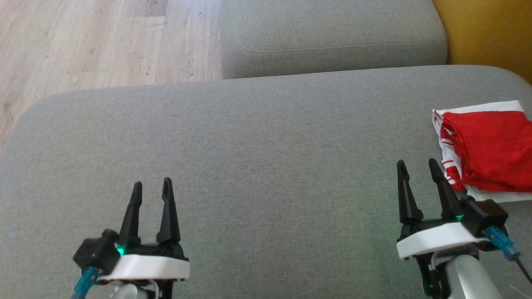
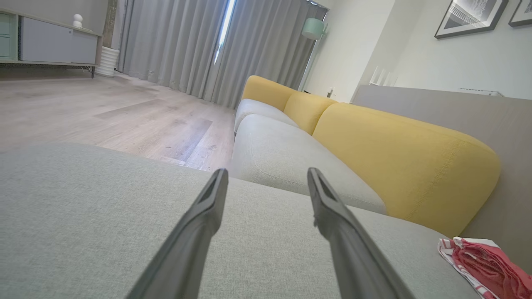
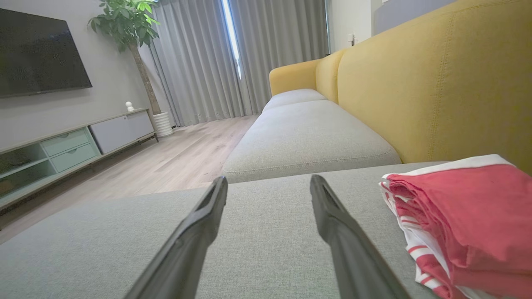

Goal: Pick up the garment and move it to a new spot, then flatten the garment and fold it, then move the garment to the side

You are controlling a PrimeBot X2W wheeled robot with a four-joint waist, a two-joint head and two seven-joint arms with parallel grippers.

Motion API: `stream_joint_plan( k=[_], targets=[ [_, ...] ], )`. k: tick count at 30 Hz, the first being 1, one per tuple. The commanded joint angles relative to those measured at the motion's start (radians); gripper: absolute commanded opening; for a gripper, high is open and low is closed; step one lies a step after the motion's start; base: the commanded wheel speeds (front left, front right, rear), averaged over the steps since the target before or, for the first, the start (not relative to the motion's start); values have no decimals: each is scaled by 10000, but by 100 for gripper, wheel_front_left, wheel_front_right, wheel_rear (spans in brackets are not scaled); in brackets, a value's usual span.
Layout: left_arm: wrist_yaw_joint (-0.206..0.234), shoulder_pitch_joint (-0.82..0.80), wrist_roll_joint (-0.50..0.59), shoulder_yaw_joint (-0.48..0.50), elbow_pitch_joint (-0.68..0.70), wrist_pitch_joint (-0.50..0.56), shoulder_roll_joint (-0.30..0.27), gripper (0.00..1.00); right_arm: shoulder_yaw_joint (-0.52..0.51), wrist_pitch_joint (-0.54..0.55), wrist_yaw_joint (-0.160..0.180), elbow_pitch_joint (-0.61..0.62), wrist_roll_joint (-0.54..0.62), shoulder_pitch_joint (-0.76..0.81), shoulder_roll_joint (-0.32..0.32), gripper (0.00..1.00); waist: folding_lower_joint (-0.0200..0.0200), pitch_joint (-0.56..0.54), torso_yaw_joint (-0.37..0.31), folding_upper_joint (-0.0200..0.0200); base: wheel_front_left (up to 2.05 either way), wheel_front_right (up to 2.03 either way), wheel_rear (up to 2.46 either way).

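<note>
The garment (image 1: 486, 149), red with white striped edges, lies in a folded bundle at the right edge of the head view, on the big grey seat cushion (image 1: 249, 145). In the right wrist view it fills the lower right corner. The left pincer (image 1: 152, 182) is at the lower left of the frame, with its two dark fingers spread apart and nothing between them. The right pincer (image 1: 417, 162) is at the lower right, also wide open and empty. It is just beside the lower left corner of the garment, and probably does not touch it, but the angle is poor. A second grey cushion (image 1: 332, 37) is at the top centre, the wooden floor (image 1: 104, 41) at the upper left and a yellow backrest (image 1: 490, 29) at the upper right.
</note>
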State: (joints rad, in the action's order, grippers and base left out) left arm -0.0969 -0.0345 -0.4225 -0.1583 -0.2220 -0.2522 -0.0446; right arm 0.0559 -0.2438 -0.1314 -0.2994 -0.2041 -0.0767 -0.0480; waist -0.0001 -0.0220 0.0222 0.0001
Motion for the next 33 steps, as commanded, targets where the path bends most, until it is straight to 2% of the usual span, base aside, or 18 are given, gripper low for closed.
stream_joint_plan(
  k=[1, 26, 27, 33],
  targets=[
    [-4, -248, -60, 442, 307, -95, -56, 100, 281, -140, 7, 301, -31, -361, -24, 100, 1, 11, 5, -1, 0, 0, 0],
    [-18, -125, -516, 484, 9, -95, -56, 100, 472, -178, 7, 241, -446, -446, -23, 100, 1, -114, 73, -1, 0, 0, 0],
    [-36, 77, -547, 140, -272, 0, 0, 0, 226, -71, -2, -42, -422, -11, 0, 0, 1, -116, 73, -1, 0, 0, 0],
    [-36, 234, -910, 187, -685, 131, 8, 0, 227, 23, -2, -397, -756, 157, 7, 0, 1, -110, 64, -1, 0, 0, 0]
  ],
)
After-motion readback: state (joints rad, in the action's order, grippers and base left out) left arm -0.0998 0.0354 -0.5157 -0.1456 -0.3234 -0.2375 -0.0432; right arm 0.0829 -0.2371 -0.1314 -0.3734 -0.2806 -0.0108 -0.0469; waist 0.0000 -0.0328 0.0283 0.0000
